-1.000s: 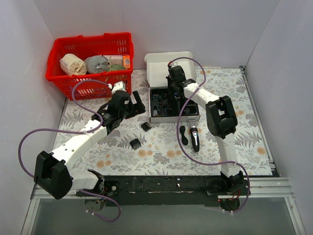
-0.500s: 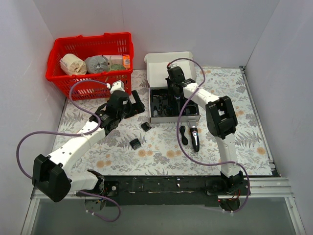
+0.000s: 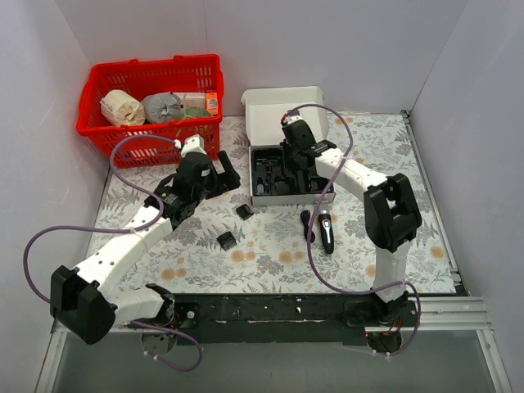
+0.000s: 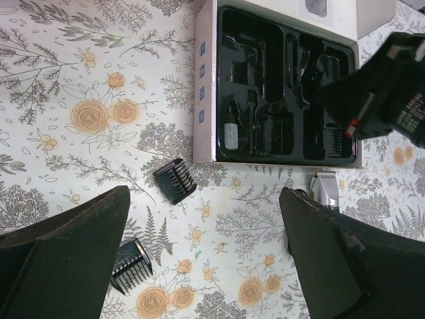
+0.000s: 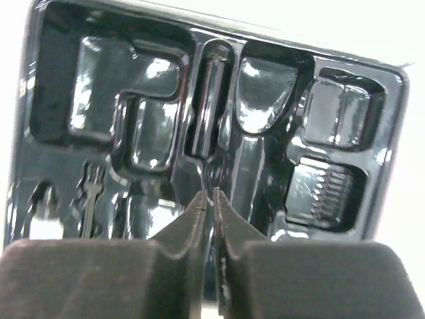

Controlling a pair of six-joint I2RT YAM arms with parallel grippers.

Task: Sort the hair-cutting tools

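The black hair clipper (image 3: 326,232) with its silvery head lies on the floral mat in front of the kit box, a little black cord (image 3: 307,225) beside it. Two black comb attachments (image 3: 244,211) (image 3: 227,240) lie on the mat; both show in the left wrist view (image 4: 175,180) (image 4: 131,266), as does the clipper head (image 4: 325,189). My left gripper (image 3: 225,174) (image 4: 202,266) hangs wide open and empty above the mat, left of the box. My right gripper (image 3: 296,160) (image 5: 208,199) is shut and empty just over the black tray (image 5: 66,100). One comb (image 5: 325,189) sits in a tray compartment.
The grey-white kit box (image 3: 282,196) stands open mid-table, its lid (image 3: 278,110) raised at the back. A red basket (image 3: 147,135) with rolls and packets stands at the far left. White walls close in the table on three sides.
My right arm's elbow has swung out to the right while its gripper stays over the tray. My left gripper has risen slightly.
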